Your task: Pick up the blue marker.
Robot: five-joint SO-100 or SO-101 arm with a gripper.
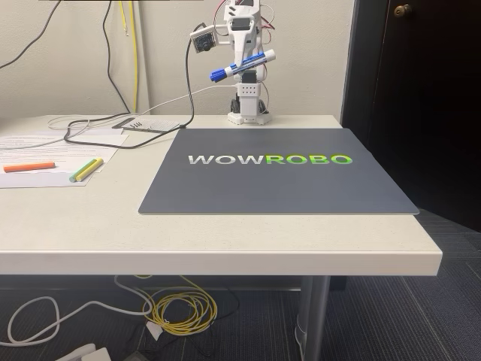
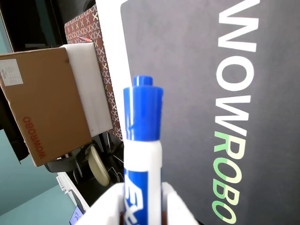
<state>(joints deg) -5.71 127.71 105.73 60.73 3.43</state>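
While raised well above the grey mat (image 1: 278, 173) at the table's (image 1: 225, 233) far edge, grips the blue marker (image 1: 242, 65) crosswise, tilted, cap lower left in the fixed view. Claw (image 2: 142, 206) closed snugly around the marker's white barrel.

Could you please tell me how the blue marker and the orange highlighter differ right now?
The blue marker is held aloft in the gripper, tilted; the orange highlighter lies flat on papers at the table's left in the fixed view. The marker has a white barrel with a blue cap; the highlighter is orange throughout and looks slimmer. Both are pen-shaped.
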